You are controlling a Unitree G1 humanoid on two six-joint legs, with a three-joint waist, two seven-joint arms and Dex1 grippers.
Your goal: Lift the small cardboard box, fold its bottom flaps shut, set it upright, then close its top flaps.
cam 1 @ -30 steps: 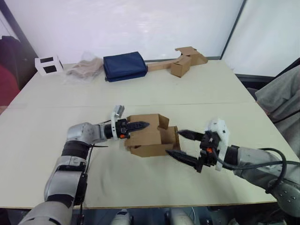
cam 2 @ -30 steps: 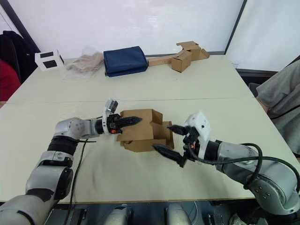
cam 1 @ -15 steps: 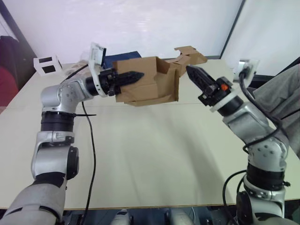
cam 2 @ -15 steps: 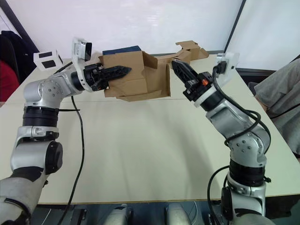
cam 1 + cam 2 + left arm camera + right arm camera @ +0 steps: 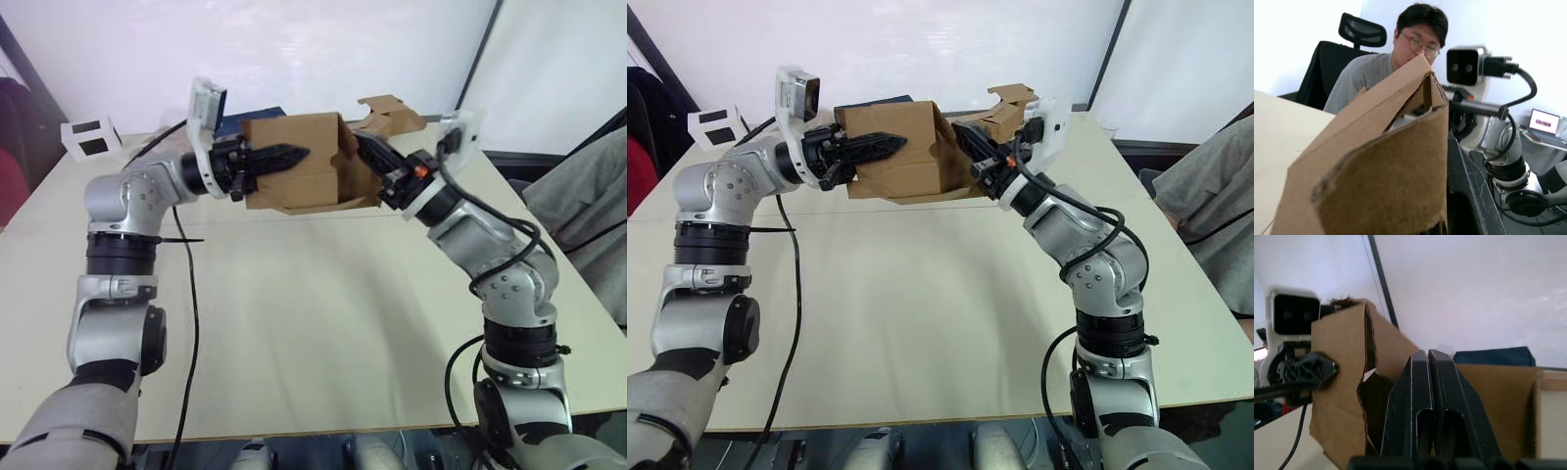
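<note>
Corrugated brown board, so expect the small cardboard box [image 5: 304, 162] to be light, stiff along its panels and floppy at the creases. You have it aloft over the table [image 5: 323, 294], the left gripper [image 5: 284, 157] clamped on its near wall. The right gripper [image 5: 1429, 382], fingers pressed together, pokes into the open end. Push flaps near their hinges; farther back lie joined cardboard pieces [image 5: 392, 113].
</note>
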